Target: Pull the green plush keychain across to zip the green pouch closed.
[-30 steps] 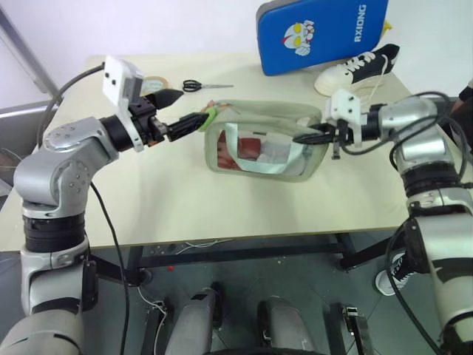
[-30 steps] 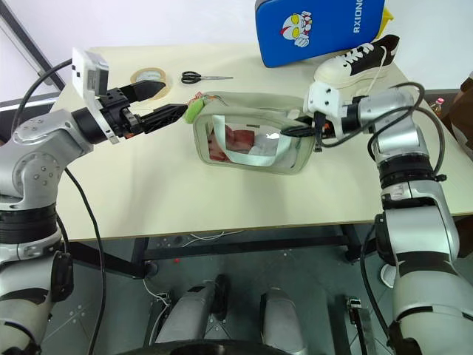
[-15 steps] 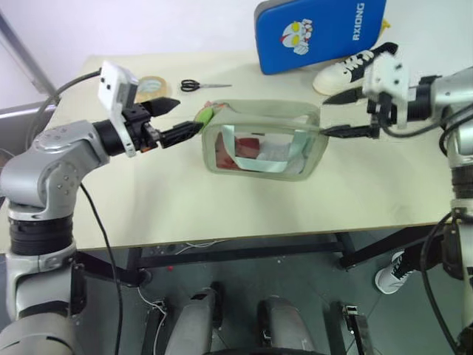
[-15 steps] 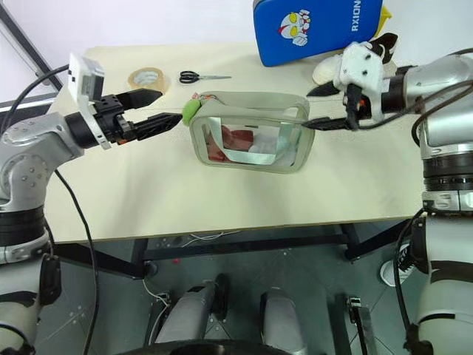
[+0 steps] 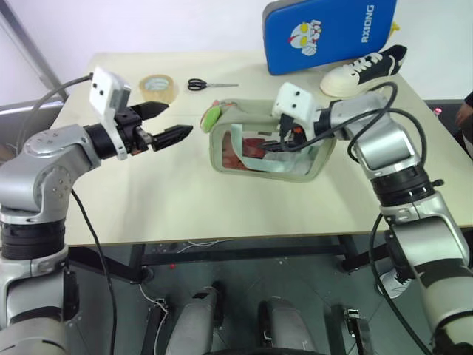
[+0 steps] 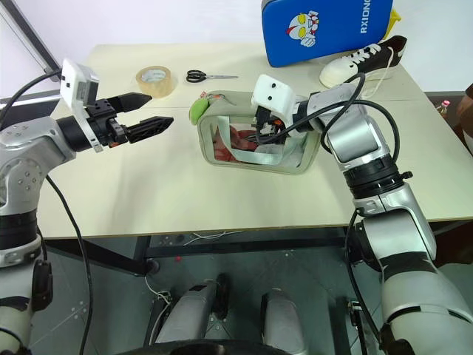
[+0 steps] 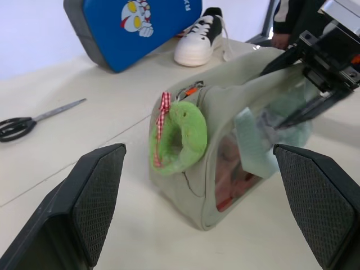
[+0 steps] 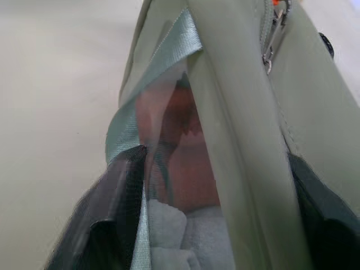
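The green pouch (image 5: pixel 267 148) stands upright near the middle of the pale tabletop (image 5: pixel 177 200), its clear window with mint trim facing the robot. The green plush keychain (image 7: pixel 180 136) hangs at the pouch's upper corner on the robot's left, with a red checked ribbon just beside it.

The left claw (image 5: pixel 166 122) hovers level above the tabletop, near the keychain but apart from it. Its two black fingers (image 7: pixel 95 202) are spread wide and hold nothing.

The right claw (image 6: pixel 260 134) presses in against the pouch from the robot's right, at the top of the window. In the right wrist view its fingers (image 8: pixel 112 219) straddle the pouch's fabric, one in front of the clear window and one on the other side; I cannot tell whether they actually pinch it.

Behind the pouch lie a pair of scissors (image 5: pixel 211 85) and a roll of tape (image 5: pixel 157 87). A blue cartoon-printed case (image 5: pixel 329 33) and a white sneaker (image 5: pixel 362 70) sit at the far right.
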You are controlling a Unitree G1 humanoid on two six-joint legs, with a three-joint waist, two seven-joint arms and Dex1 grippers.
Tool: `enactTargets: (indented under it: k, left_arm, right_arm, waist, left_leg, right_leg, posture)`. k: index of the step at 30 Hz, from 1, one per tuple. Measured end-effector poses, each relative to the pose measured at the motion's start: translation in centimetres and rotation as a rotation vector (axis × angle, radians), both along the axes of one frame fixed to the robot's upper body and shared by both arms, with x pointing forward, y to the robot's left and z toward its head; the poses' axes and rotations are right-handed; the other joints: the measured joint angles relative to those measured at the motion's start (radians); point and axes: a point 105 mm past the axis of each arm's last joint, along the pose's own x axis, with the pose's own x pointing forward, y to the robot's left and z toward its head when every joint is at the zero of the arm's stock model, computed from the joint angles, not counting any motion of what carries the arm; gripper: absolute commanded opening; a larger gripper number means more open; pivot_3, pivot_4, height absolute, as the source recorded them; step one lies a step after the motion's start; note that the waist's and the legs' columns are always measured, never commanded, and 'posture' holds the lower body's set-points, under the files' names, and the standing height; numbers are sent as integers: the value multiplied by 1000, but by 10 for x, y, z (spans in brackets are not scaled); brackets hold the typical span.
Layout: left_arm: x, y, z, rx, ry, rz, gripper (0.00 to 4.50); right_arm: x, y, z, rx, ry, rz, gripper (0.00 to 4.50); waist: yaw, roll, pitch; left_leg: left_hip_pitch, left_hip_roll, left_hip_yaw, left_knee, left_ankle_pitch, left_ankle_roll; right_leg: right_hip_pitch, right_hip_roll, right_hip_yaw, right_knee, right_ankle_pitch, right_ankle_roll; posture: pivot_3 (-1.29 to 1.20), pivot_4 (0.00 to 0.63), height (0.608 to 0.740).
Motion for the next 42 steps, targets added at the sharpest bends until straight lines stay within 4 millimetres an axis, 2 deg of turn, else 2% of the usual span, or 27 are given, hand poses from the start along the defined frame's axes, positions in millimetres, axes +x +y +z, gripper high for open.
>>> enactTargets:
  k: [2,3,6,10,12,16,20,23,26,28,32,35,38,42]
  left_arm:
    - [-1,4,-2,-1,12,13,4500]
    - [-1,6,-1,-3,12,19,4500]
    - [-2,13,3,13,3,39,4500]
    - [-2,23,8,18,-8,71,4500]
    - [-3,25,9,16,-12,76,4500]
    - [-2,25,9,15,-14,77,4500]
    - [-4,24,3,17,1,78,4500]
    - [-4,24,3,16,0,75,4500]
    - [-3,24,3,17,-3,73,4500]
    - [-2,24,4,16,-9,75,4500]
    - [0,24,2,13,-1,72,4500]
    - [1,25,1,12,-3,66,4500]
    - [2,26,-1,18,-3,68,4500]
    - [3,23,-3,21,-2,60,4500]
  right_arm:
    - [1,2,3,0,-17,16,187]
    - [1,1,4,-3,-25,22,25]
    - [7,2,7,-24,-97,57,25]
    - [20,4,25,-51,-252,106,25]
    - [21,9,27,-47,-284,130,25]
    - [21,25,15,-24,-272,164,25]
    - [21,30,0,-10,-227,163,25]
    - [20,31,2,14,-172,128,1019]
    - [22,29,7,41,-141,75,2425]
    - [21,27,11,45,-143,60,2425]
    - [10,12,36,21,-200,60,2425]
    - [0,-18,53,-30,-242,33,2425]
    - [-7,-46,47,-92,-211,3,2425]
    - [-8,-58,26,-119,-147,-10,2425]
  waist:
    - [-8,0,0]
    - [-10,0,0]
    - [-12,0,0]
    - [-15,0,0]
    - [-14,0,0]
    - [-12,0,0]
    - [-9,0,0]
    - [-10,0,0]
    - [-10,0,0]
    - [-10,0,0]
    - [-7,0,0]
    - [-7,0,0]
    - [-9,0,0]
    - [-17,0,0]
  left_leg:
    - [0,0,0,0,0,0]
    - [0,0,0,0,0,0]
    - [0,0,0,0,0,0]
    - [0,0,0,-1,0,-1]
    - [0,1,0,-1,1,-1]
    - [0,1,0,-1,1,-1]
    - [1,1,0,-1,1,-2]
    - [1,1,0,-1,1,-2]
    - [1,1,0,-1,1,-2]
    - [1,1,0,-1,1,-2]
    - [1,1,0,-2,1,-2]
    - [1,1,0,-1,1,-1]
    - [1,1,0,-1,1,-1]
    - [1,1,0,-2,0,-1]
  right_leg:
    - [0,1,0,0,0,0]
    - [0,1,0,0,0,0]
    - [0,1,0,1,0,0]
    - [0,2,0,1,0,0]
    - [0,2,0,1,0,1]
    - [0,2,0,2,0,1]
    - [0,2,0,2,0,1]
    - [0,2,0,2,0,1]
    - [-1,2,0,2,0,0]
    - [-1,2,0,2,0,0]
    - [-1,2,0,2,0,0]
    - [-1,1,0,1,0,0]
    - [0,1,0,1,0,0]
    - [-1,1,1,1,0,0]
  posture:
    - [0,150,740]
    - [0,150,740]
    - [0,150,740]
    - [0,150,740]
    - [0,150,740]
    - [0,150,740]
    - [0,150,740]
    - [0,150,740]
    - [0,150,740]
    - [0,150,740]
    - [0,150,740]
    - [0,150,740]
    - [0,150,740]
    - [0,150,740]
